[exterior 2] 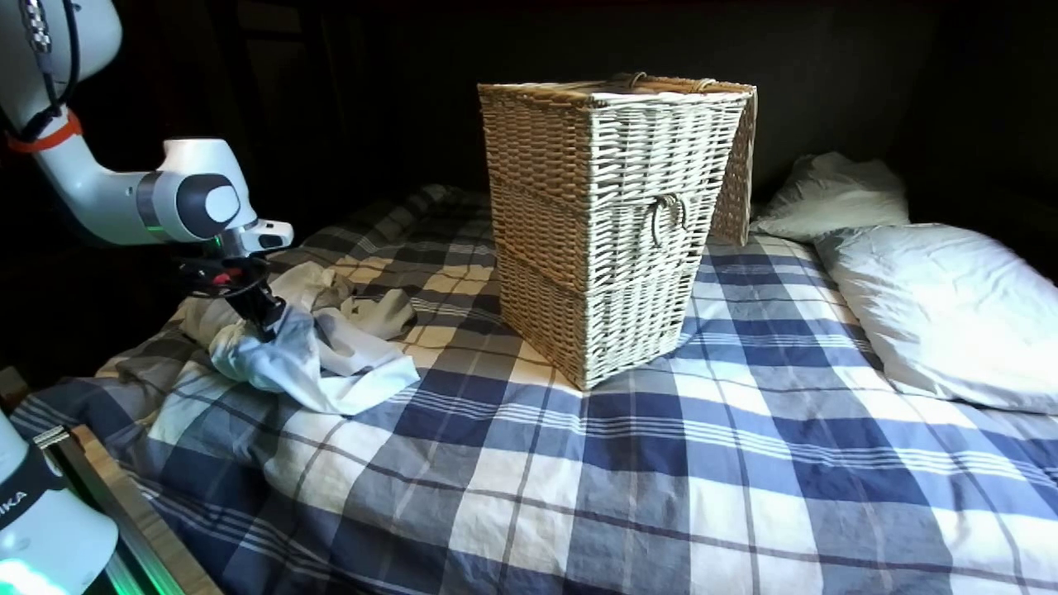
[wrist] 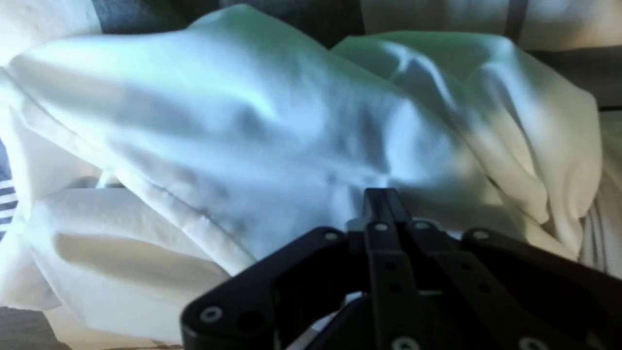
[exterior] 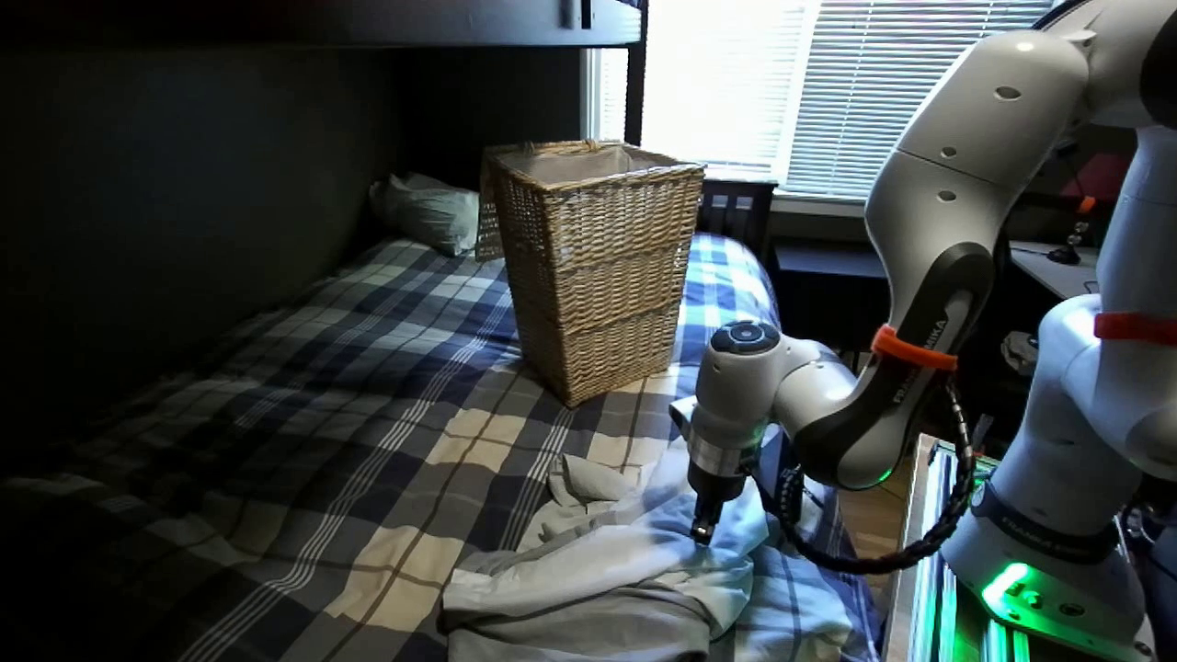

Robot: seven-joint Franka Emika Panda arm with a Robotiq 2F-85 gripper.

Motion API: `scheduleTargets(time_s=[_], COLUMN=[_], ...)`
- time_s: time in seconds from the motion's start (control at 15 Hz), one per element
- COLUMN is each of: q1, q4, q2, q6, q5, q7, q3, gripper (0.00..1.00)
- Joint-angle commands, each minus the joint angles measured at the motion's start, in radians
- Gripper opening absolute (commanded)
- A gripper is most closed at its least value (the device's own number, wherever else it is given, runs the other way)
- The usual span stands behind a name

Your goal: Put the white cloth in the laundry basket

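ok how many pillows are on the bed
2. In an exterior view both show right of the basket: the near pillow closer to the camera, the far pillow behind it. More may be hidden behind the basket.

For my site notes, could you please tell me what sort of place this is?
Probably a bedroom: a plaid bedspread, a pillow lying on it, and what looks like an upper bunk overhead.

In an exterior view, the blinds-covered window (exterior: 841,101) glows brightly at one o'clock; a shadowy wall (exterior: 202,193) rises at ten o'clock, the plaid-covered bed (exterior: 368,570) spreads toward seven, and wooden floor (exterior: 872,513) shows at four o'clock.
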Motion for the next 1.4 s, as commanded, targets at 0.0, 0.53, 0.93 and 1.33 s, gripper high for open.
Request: scheduleTargets(time_s=[0.0,0.53,0.93,1.33], q1=[0.026,-0.006,-0.001,-0.010], q4=[0.006,0.091,0.087,0.102], q2=[-0.167,-0.183,-0.184,-0.122], q6=[-0.163,-0.309,-0.319,-0.171], q5=[0.125,0.026,0.049,0.114], q7=[-0.072,-0.149,-0.208,-0.449], q3=[0.004,-0.007,-0.012,-0.031], gripper=[0.00,0.56,0.75,1.00])
